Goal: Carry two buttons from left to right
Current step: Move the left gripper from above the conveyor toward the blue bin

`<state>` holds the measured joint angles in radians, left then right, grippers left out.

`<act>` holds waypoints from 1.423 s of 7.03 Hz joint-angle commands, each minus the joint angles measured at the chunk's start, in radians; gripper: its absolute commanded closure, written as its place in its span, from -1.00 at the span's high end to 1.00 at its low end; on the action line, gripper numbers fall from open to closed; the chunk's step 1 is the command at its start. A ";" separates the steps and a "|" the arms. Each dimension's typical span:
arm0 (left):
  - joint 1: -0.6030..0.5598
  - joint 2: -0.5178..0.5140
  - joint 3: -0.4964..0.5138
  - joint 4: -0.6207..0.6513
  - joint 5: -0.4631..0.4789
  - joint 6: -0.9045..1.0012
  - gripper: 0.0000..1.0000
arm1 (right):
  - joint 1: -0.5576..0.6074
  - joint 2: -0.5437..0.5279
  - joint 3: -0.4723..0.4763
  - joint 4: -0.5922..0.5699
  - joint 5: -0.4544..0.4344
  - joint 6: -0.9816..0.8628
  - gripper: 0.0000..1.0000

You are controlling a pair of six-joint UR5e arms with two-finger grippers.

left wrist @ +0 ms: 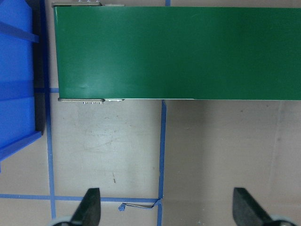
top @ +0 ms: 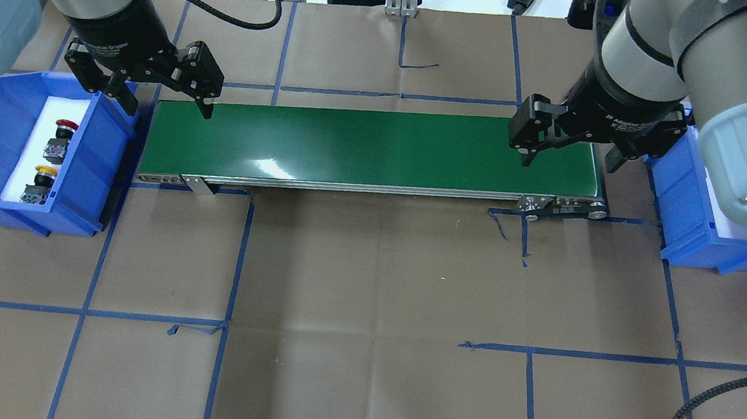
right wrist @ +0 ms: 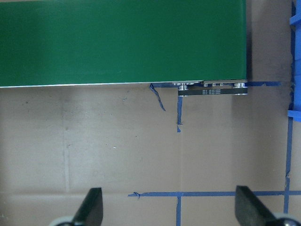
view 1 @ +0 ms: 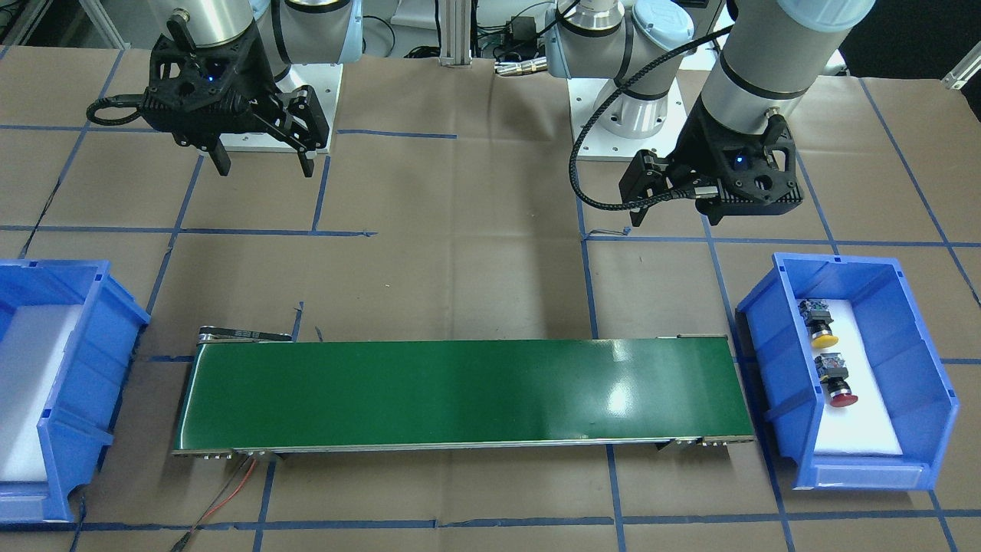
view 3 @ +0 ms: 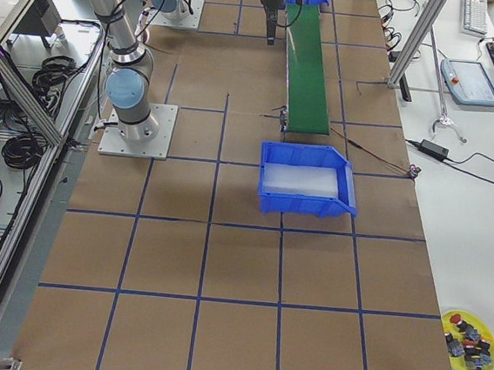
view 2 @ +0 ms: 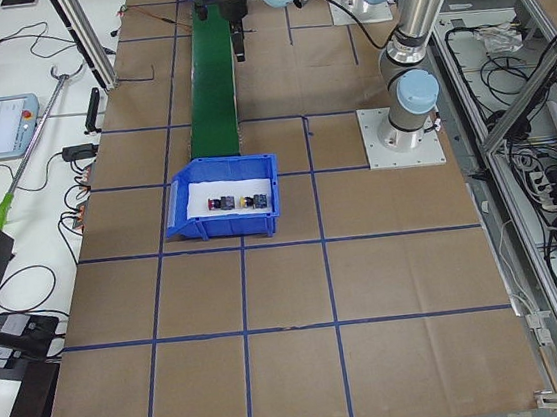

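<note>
Yellow button point(view 1: 818, 322): laid on white padding inside the blue bin point(view 1: 920, 360) at the robot's left, cap pointed away from the robot.
Red button point(view 1: 837, 379): laid just beside the yellow one in the same bin, not touching it.
Left gripper point(top: 167, 104): held above the desk point(top: 373, 273) by the green belt's point(view 1: 460, 395) left end, jaws spread wide, nothing gripped.
Right gripper point(top: 570, 160): held by the belt's right end, jaws spread wide, nothing gripped.
Second blue bin point(view 1: 77, 368): set at the robot's right.

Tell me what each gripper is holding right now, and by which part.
Nothing is held. The left gripper and right gripper are both open and empty; the yellow button and red button lie in the blue bin, untouched.
</note>
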<state>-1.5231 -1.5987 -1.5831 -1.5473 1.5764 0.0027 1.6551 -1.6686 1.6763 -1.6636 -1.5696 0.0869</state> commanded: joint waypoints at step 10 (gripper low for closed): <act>0.580 -0.139 -0.184 0.324 0.010 0.654 1.00 | -0.002 0.001 0.000 -0.002 -0.006 -0.010 1.00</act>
<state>-0.9458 -1.6896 -1.7609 -1.2806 1.5866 0.6552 1.6542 -1.6667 1.6763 -1.6666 -1.5746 0.0779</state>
